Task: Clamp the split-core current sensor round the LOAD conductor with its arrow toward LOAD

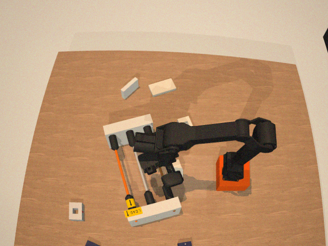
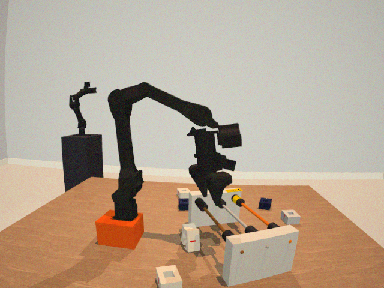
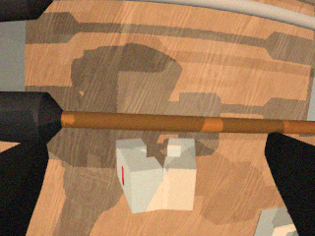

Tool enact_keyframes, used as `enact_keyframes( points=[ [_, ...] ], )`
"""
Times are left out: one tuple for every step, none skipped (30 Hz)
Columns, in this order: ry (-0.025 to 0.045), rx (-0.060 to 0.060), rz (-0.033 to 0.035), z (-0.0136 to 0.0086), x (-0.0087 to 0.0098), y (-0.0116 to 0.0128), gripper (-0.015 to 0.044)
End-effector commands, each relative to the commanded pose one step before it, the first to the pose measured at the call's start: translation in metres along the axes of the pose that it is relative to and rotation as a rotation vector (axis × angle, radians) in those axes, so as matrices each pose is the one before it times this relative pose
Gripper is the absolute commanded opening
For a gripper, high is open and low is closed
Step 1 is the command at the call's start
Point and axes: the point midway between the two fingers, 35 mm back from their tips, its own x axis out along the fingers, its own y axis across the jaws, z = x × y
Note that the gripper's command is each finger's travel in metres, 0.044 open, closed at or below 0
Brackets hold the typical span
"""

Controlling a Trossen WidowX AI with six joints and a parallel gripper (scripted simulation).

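Note:
The white open sensor (image 1: pixel 179 167) (image 2: pixel 194 245) (image 3: pixel 181 189) stands on the table beside the brown conductor (image 2: pixel 213 219) (image 3: pixel 148 121), on the robot-base side. Its jaw gap shows in the wrist view; its red arrow (image 2: pixel 192 240) points left in the exterior view. My gripper (image 2: pixel 212 200) (image 3: pixel 158 147) is open and empty, pointing down above the sensor and brown conductor, one finger near the brown conductor's black end sleeve. The orange conductor (image 1: pixel 121 171) (image 2: pixel 254 215) ends in a yellow arrow sleeve (image 1: pixel 130 202) beside the LOAD marker (image 1: pixel 136 211) (image 2: pixel 234 190). My arm partly hides the sensor in the top view.
A grey conductor (image 1: pixel 141 171) (image 2: pixel 234 215) lies between orange and brown. Two white end blocks (image 1: pixel 127 124) (image 2: pixel 260 260) hold them. White blocks with square holes (image 1: pixel 71 216) (image 2: pixel 291 219), dark blue blocks (image 1: pixel 184 243) (image 2: pixel 265 203) and flat white pieces (image 1: pixel 162 87) (image 1: pixel 129 89) lie around.

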Motion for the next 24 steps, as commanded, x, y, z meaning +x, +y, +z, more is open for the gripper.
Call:
enact_keyframes(
  points=[
    [0.09976, 0.0119, 0.02711, -0.05024, 0.01196, -0.01575, 0.044],
    [0.02046, 0.0039, 0.01065, -0.01103, 0.00333, -0.0027, 0.044],
    [0.01187, 0.0023, 0.00708, -0.00656, 0.00206, -0.00135, 0.044],
    [0.00388, 0.0008, 0.00247, -0.00217, 0.0007, -0.00041, 0.044],
    [0.0, 0.0, 0.0, 0.0, 0.0, 0.0, 0.044],
    [0.0, 0.0, 0.0, 0.0, 0.0, 0.0, 0.044],
    [0.0, 0.0, 0.0, 0.00003, 0.00027, -0.00002, 0.044],
    [-0.00001, 0.0, 0.0, 0.00006, 0.00053, -0.00004, 0.044],
    [-0.00001, 0.0, 0.0, 0.00009, 0.00081, -0.00006, 0.044],
    [-0.00001, 0.0, 0.0, 0.00011, 0.00108, -0.00008, 0.044],
    [-0.00002, 0.0, 0.0, 0.00013, 0.00132, -0.0001, 0.044],
    [-0.00002, 0.0, 0.0, 0.00014, 0.00152, -0.00011, 0.044],
    [-0.00002, 0.0, 0.0, 0.00014, 0.00161, -0.0001, 0.044],
    [-0.00002, 0.0, 0.0, 0.00013, 0.00163, -0.0001, 0.044],
    [-0.00002, 0.0, 0.00001, 0.00013, 0.00163, -0.00009, 0.044],
    [-0.00001, 0.0, 0.00001, 0.00012, 0.00168, -0.00009, 0.044],
    [-0.00001, 0.0, 0.00001, 0.00011, 0.00168, -0.00008, 0.044],
    [-0.00001, 0.0, 0.00001, 0.0001, 0.00168, -0.00007, 0.044],
    [-0.00001, 0.0, 0.00001, 0.00009, 0.00168, -0.00006, 0.044],
    [-0.00001, 0.0, 0.00001, 0.00008, 0.00168, -0.00005, 0.044],
    [-0.00001, 0.0, 0.00001, 0.00006, 0.00167, -0.00005, 0.044],
    [-0.00001, 0.0, 0.00001, 0.00005, 0.00167, -0.00004, 0.044],
    [-0.00001, 0.0, 0.00001, 0.00004, 0.00167, -0.00003, 0.044],
    [0.0, 0.0, 0.00001, 0.00003, 0.00167, -0.00002, 0.044]
  ],
)
